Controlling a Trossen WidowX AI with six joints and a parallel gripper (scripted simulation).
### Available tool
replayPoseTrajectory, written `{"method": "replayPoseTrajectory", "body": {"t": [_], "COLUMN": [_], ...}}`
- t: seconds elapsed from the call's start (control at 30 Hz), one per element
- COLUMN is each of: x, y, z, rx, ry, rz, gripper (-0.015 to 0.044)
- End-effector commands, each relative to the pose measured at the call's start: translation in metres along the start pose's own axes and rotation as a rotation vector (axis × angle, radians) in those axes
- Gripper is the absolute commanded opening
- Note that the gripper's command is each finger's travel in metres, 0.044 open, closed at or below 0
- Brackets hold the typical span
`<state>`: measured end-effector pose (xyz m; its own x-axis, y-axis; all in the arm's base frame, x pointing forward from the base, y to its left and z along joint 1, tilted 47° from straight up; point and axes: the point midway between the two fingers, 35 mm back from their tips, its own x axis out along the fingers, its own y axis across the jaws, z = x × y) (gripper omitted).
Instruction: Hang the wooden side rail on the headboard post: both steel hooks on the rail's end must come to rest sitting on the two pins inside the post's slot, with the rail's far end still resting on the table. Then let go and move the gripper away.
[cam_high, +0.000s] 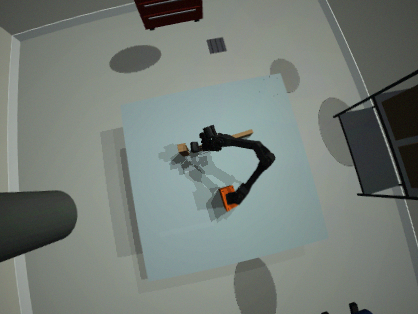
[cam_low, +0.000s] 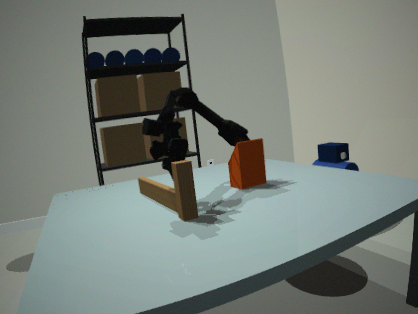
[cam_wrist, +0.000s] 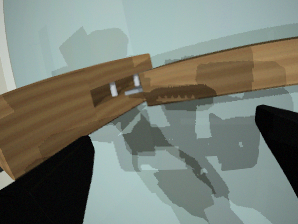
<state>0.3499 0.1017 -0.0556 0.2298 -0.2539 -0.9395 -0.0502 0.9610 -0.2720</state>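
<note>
The wooden headboard post (cam_high: 182, 148) (cam_low: 186, 190) (cam_wrist: 53, 112) stands upright near the middle of the table (cam_high: 280, 200) (cam_low: 300, 215). The wooden side rail (cam_high: 242, 134) (cam_low: 156, 192) (cam_wrist: 226, 75) meets the post at its slot (cam_wrist: 123, 88), where small steel parts show. In the exterior view, the rail runs back from the foot of the post and lies flat on the table. My gripper (cam_high: 197, 146) (cam_low: 168, 156) (cam_wrist: 176, 129) is open and empty. It hangs just above the joint of post and rail and touches neither.
The arm's orange base block (cam_high: 227, 198) (cam_low: 247, 163) stands on the table beside the post. A black shelf rack (cam_high: 380, 145) (cam_low: 135, 100) with boxes stands off the table. A blue object (cam_low: 334, 155) is beyond the table's far edge. A red cabinet (cam_high: 170, 12) stands by the wall.
</note>
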Motion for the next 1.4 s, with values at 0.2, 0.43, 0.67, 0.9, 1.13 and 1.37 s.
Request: {"method": "replayPoseTrajectory", "body": {"t": [0.2,0.43,0.67,0.9,1.13,1.37], "x": [-0.012,-0.022,-0.034,-0.037,-0.037,-0.007], "y": [-0.005,-0.010,-0.013,-0.014,-0.014,-0.032], "z": [0.013,0.020,0.029,0.031,0.031,0.027], "rx": [0.656,0.994,1.311,1.375,1.375,1.375], "ry": [0.001,-0.092,-0.251,-0.293,-0.293,-0.294], "rz": [-0.257,-0.392,-0.495,-0.511,-0.511,-0.512], "gripper": [0.0440,0.0440,0.0440,0.0440,0.0440,0.0440]}}
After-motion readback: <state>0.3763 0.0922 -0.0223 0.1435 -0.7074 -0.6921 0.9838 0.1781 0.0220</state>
